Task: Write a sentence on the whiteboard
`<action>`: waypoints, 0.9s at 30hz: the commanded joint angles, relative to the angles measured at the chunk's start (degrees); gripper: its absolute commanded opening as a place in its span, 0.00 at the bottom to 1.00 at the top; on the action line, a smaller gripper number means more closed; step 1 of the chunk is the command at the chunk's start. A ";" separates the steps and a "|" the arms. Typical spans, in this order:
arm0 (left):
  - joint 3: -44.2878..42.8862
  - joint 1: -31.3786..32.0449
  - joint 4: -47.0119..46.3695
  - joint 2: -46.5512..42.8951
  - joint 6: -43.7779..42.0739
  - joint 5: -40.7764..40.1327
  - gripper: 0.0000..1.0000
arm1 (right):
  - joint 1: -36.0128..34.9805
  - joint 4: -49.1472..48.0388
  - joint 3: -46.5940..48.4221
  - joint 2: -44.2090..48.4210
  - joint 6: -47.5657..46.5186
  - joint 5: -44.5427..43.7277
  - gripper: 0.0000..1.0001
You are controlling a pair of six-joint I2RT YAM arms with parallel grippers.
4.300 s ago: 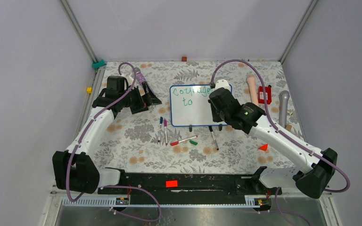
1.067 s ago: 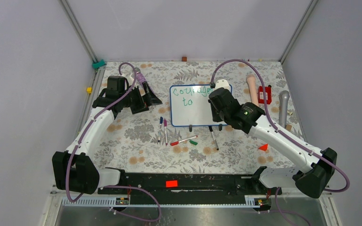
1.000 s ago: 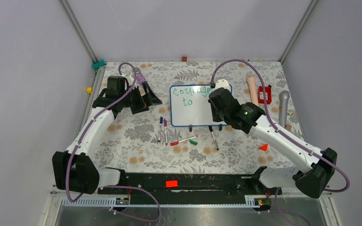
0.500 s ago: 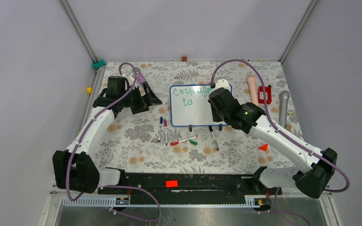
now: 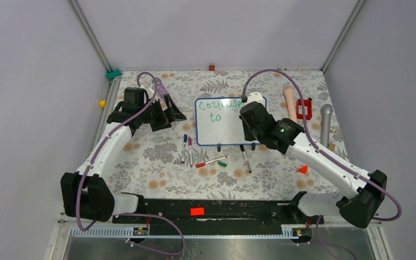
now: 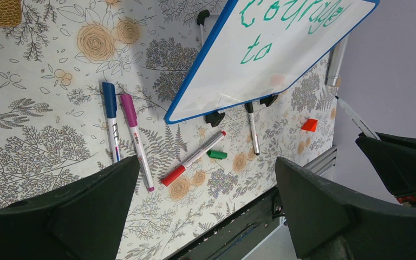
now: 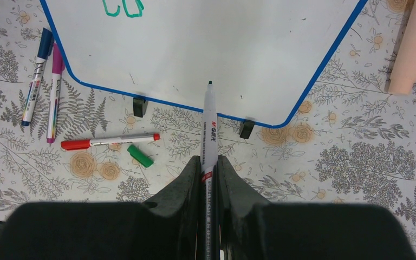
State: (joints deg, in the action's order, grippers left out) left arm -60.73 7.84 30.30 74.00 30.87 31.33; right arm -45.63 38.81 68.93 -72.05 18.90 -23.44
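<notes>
While the right gripper (image 7: 208, 162) pinches a white marker pen (image 7: 209, 116) with a dark green tip, that tip points at the bare near edge of the small glossy whiteboard with a thin blue frame (image 7: 222, 49); whether it touches cannot be told. The board rests on the floral tablecloth (image 5: 157, 162) between the 2 arms. Its green handwritten sentence (image 6: 290, 13) reads "courage" above "to", in 2 lines at the upper left. Left of the board, the left gripper (image 6: 207, 162) hangs spread wide, holding nothing. A blue marker (image 7: 37, 76), a purple marker (image 7: 54, 89) and a red-capped marker (image 7: 108, 142) lie near the board's front edge.
</notes>
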 commanded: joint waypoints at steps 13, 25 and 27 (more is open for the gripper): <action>-1.86 0.14 -1.94 -0.04 -1.02 0.23 0.98 | 0.27 0.04 2.79 1.82 -0.52 -2.34 0.00; -1.18 0.21 -3.06 -0.32 -0.72 0.70 0.98 | 0.27 0.05 0.71 1.20 -0.06 -2.22 0.00; -1.14 0.16 -3.06 -0.30 -0.81 0.78 0.98 | 0.27 0.05 1.21 1.46 -0.16 -2.37 0.00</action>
State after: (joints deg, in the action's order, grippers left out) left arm -60.73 7.84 29.85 74.00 30.87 31.40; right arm -45.60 38.92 69.45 -71.55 18.85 -23.53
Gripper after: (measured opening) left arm 0.984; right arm 0.178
